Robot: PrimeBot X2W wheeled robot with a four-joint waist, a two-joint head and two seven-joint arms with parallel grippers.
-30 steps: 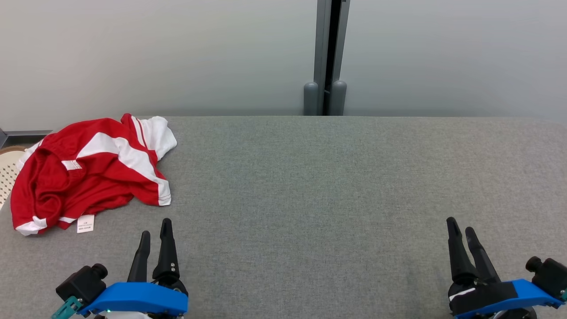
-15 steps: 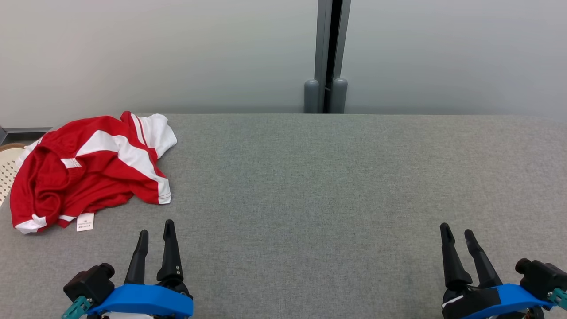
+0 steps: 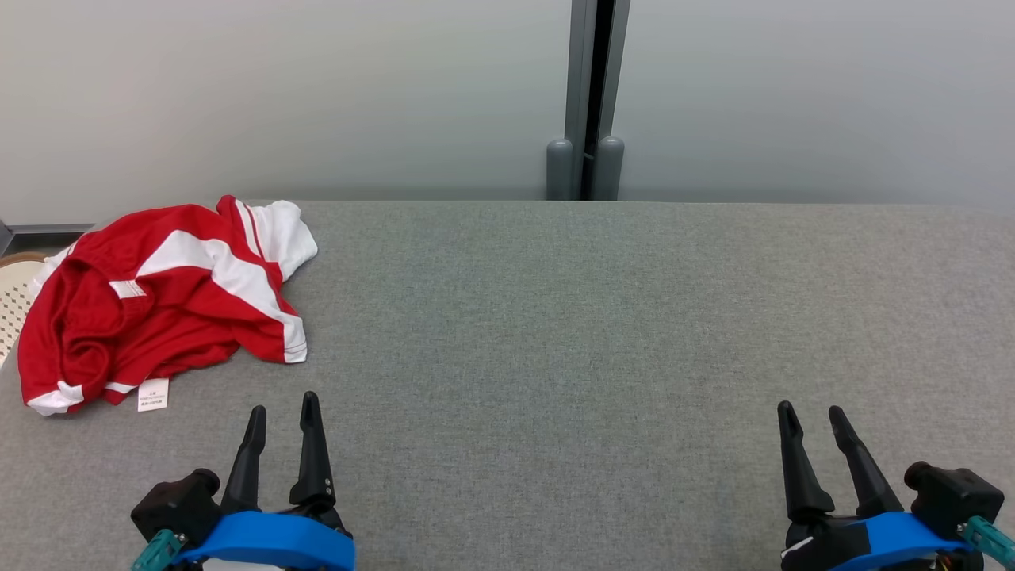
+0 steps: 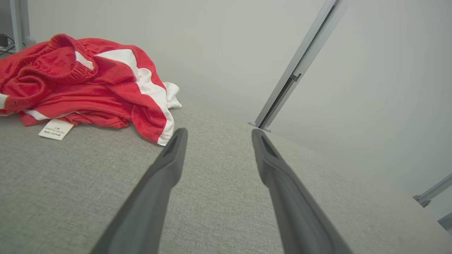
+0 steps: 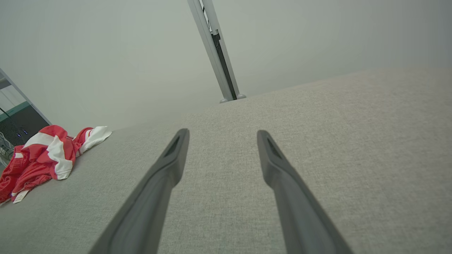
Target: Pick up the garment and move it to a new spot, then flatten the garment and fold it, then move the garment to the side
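We see the red garment (image 3: pixel 158 301), white tag (image 3: pixel 153 394) unreadable; left end effector (image 3: pixel 283 404) and right end effector (image 3: pixel 807 408) both spread.

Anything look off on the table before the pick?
Only the red-and-white garment: crumpled in a heap at the far left edge of the table, white care label sticking out. No damage visible; left gripper and right gripper both open, clear of it.

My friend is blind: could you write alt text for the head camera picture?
A crumpled red and white garment lies far left on a grey fabric surface. The left gripper and right gripper, both open, sit at the bottom corners.
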